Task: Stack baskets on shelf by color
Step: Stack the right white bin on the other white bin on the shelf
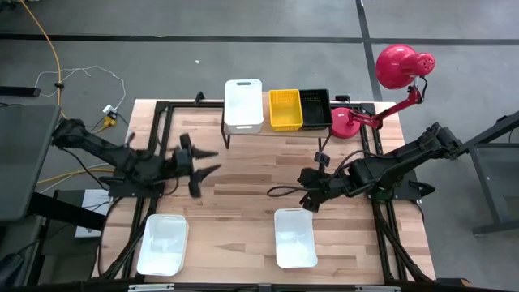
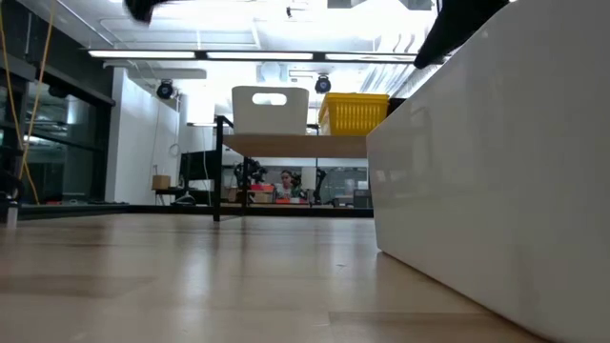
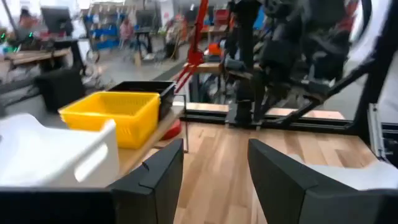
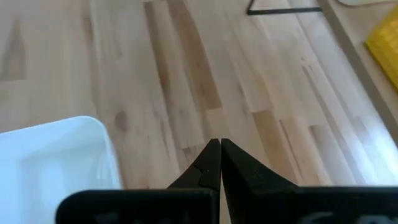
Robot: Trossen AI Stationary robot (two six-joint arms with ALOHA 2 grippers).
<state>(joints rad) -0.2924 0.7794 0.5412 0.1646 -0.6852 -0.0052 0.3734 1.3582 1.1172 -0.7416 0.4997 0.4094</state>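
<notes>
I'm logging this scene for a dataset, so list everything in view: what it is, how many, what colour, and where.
white basket on shelf: 1, white, left end of the shelf top
yellow basket: 1, yellow, middle of the shelf top
black basket: 1, black, right end of the shelf top
white baskets on table: 2, white, near edge, one at left, one nearer the middle
shelf: 1, light wood top on black legs, far side of the table
lamp: 1, red, its base on the table right of the shelf
table: 1, light wood
left gripper: 1, dark, open and empty, above the table's left half
right gripper: 1, dark, shut and empty, above the table's right half
</notes>
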